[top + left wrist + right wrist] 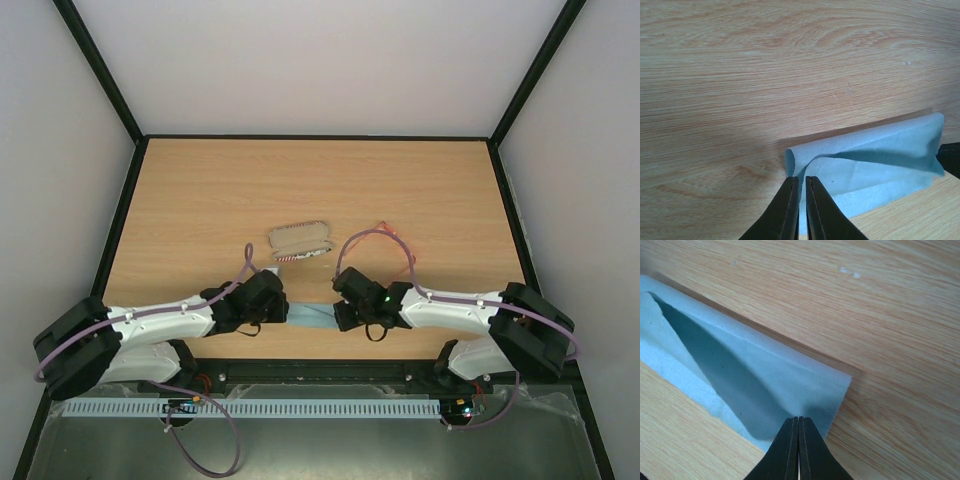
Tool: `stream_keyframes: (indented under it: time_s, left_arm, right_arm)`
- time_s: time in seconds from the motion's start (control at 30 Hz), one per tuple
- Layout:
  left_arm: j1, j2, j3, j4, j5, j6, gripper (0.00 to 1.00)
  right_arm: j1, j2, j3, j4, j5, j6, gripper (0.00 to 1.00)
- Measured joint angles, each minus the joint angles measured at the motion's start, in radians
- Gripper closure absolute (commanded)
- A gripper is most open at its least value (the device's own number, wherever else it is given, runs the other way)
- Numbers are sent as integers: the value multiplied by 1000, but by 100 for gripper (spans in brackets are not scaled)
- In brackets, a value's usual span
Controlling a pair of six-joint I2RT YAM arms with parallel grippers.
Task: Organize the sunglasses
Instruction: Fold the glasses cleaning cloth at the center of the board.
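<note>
The left claw (pixel 801 181) and right claw (pixel 798 421) each pinch an end of the cloth (pixel 312 316), nearer than the case (pixel 300 240). The sunglasses (pixel 384 228) lie on the bench (pixel 200 200) right of the case, not yet packed. Most of the task looks left to do.

the top view is evenly and softly lit, the walls (pixel 320 60) bright white and the bench (pixel 320 180) matte, its grain a little soft. in both wrist views the wood grain is sharp, a dark soft-edged shadow sits inside the fold of the cloth (pixel 865 180) and on the wood beside it, while the left fingers (pixel 782 215) and right fingers (pixel 785 455) look black and slightly blurred.
</note>
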Motion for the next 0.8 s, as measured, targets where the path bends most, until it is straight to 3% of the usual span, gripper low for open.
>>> stream_keyframes:
  time_s: [0.33, 0.53, 0.6, 0.73, 0.8]
  left_arm:
    - [0, -8, -5, -10, -3, -4, 92]
    - [0, -17, -5, -13, -7, -5, 91]
    - [0, -21, -5, -16, -9, -8, 89]
    - [0, -31, -5, -42, -23, -18, 61]
    - [0, -37, -4, -66, -30, -19, 41]
  right_arm:
    - [38, 0, -2, 14, -1, 0, 96]
    - [48, -6, -19, 14, 0, 12, 73]
    - [50, -29, -27, 11, 2, 24, 70]
    - [51, -130, -46, -13, 6, 42, 70]
    - [51, -189, -53, -34, 11, 53, 71]
